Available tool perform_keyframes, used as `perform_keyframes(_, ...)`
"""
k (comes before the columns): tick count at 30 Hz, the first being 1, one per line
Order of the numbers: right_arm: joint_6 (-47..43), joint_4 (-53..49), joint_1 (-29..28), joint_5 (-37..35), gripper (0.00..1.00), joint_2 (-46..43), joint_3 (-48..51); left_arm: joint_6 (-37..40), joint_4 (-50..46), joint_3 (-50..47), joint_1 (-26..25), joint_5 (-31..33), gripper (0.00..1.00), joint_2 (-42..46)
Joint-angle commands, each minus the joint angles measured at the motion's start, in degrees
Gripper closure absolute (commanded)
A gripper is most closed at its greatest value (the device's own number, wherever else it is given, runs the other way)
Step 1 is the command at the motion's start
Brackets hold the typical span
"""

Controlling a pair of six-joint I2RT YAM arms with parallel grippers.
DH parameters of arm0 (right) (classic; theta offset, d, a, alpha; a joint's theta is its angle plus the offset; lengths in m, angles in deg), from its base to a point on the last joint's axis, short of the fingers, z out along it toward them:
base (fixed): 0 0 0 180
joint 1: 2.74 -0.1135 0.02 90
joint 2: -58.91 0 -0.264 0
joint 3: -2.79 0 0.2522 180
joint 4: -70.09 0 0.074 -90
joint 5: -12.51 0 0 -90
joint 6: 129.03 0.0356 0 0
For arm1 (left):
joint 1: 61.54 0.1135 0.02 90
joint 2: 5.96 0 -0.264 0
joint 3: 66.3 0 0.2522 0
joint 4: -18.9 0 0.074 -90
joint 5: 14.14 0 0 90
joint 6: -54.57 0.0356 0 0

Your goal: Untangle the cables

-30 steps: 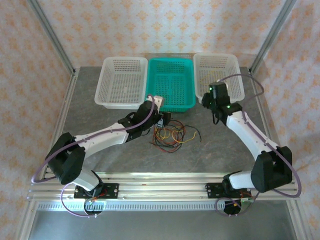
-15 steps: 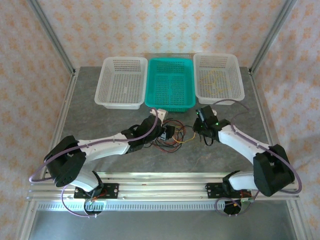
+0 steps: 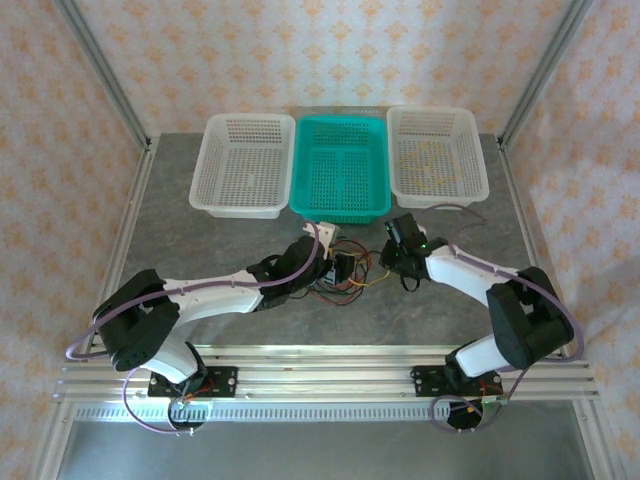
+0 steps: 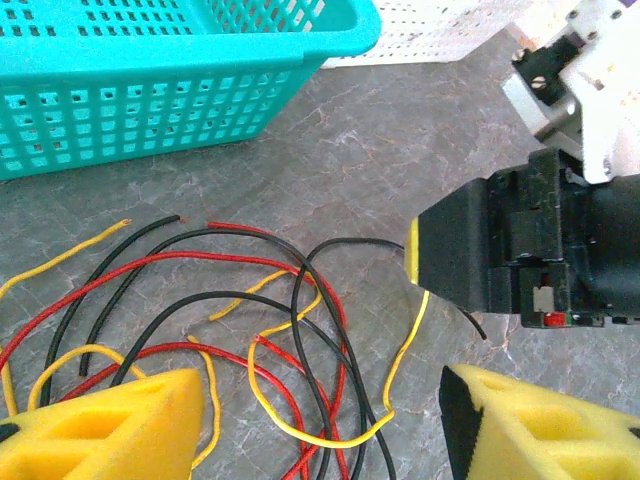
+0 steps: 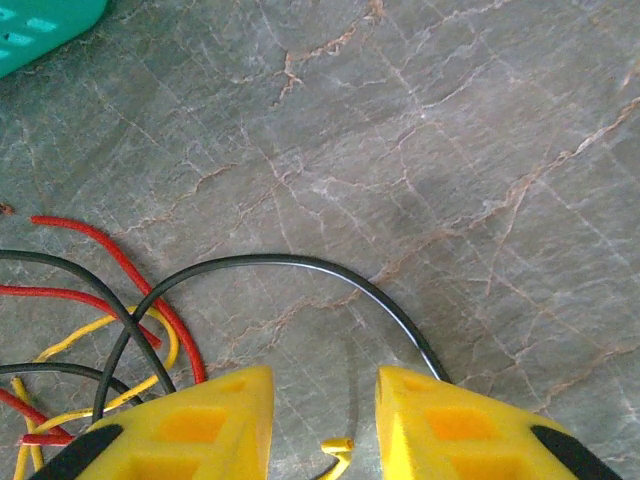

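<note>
While tangled, the cables [image 3: 345, 277] lie flat — longest left to right.

Bright, even, diffuse light from overhead in the top view. Only soft, faint shadows under both arms on the grey table [image 3: 200, 240]. Wallpaper slightly washed out, frame posts leaning outward toward the edges.

From the left wrist: cables [image 4: 250, 300] sharp, left gripper [image 4: 320, 395] fingers [image 4: 100, 425] at the near edge soft, white basket [image 4: 450, 25] at far right blown out.

From the right wrist: crisp marble veins, faint shadow hugging the black cable [image 5: 300, 262], mild blur on the right gripper [image 5: 325, 390] fingertips [image 5: 200, 420].
</note>
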Motion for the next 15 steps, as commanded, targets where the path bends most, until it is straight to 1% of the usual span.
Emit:
perform_keyframes(1, 0.83, 0.74, -0.26, -0.08, 0.68, 1.13, 0.47, -0.74, 2.59, -0.81, -0.28, -0.57, 0.35, -0.69)
perform_keyframes(6, 0.74, 1.00, -0.57, 0.15, 0.69, 2.88, 0.56, -0.76, 2.56, -0.83, -0.43, -0.66, 0.35, -0.95)
perform_keyframes(11, 0.66, 1.26, -0.91, -0.39, 0.74, 3.59, 0.42, -0.65, 2.28, -0.62, -0.46, 0.08, 0.35, -1.42)
perform_keyframes(13, 0.31, 0.98, -1.03, -0.59, 0.77, 3.90, 0.26, -0.73, 1.37, -0.07, -0.39, 0.91, 0.35, -2.10)
perform_keyframes(15, -0.20, -0.27, -1.16, -1.18, 0.80, 3.97, -0.39, -1.58, -0.39, 0.52, -0.52, 3.24, 0.35, -2.74)
